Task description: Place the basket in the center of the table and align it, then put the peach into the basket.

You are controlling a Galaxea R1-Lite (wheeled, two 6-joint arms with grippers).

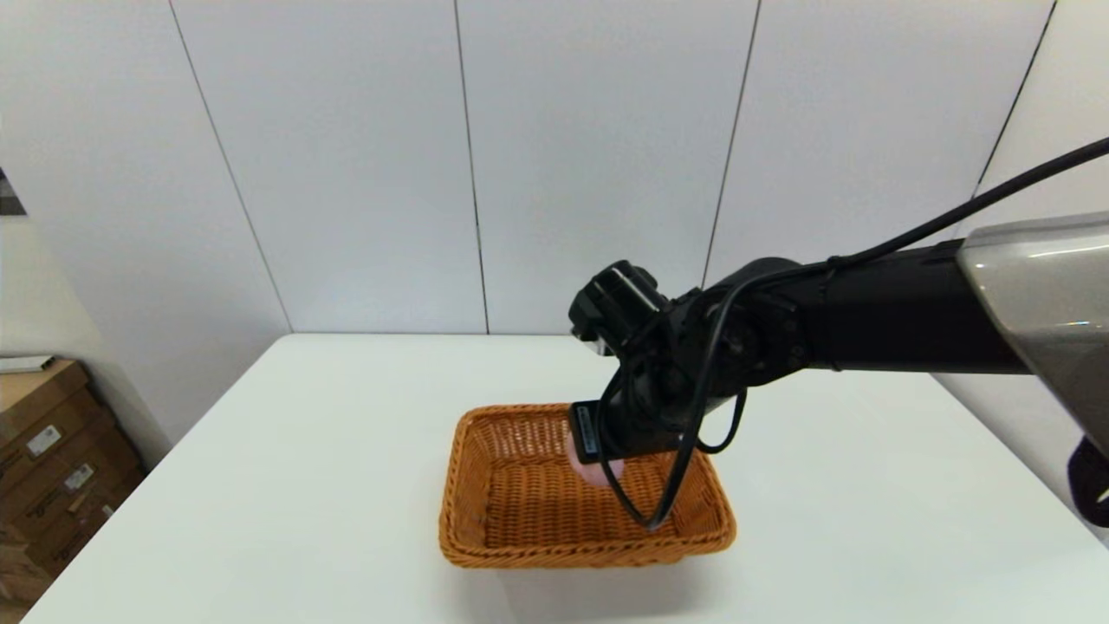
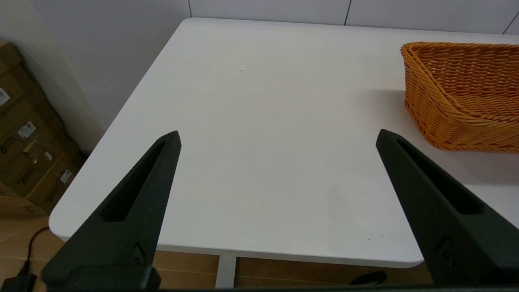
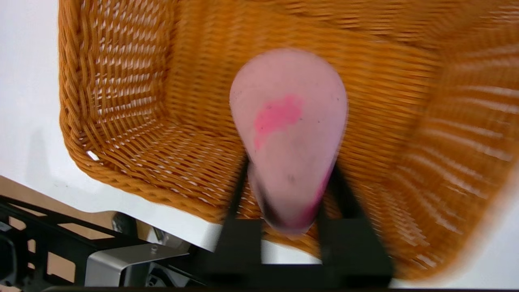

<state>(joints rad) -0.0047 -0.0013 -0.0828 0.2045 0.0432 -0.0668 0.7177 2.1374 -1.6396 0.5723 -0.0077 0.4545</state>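
Here the right gripper (image 3: 290, 190) squeezes the small, light-looking peach (image 3: 288, 134) by its sides above the basket (image 1: 485, 529).

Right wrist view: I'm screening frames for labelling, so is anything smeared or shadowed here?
Right wrist view: the basket weave is streaked with motion blur and the peach is soft-edged. Left wrist view: sharp, with a soft shadow on the table beside the basket. Head view: sharp.
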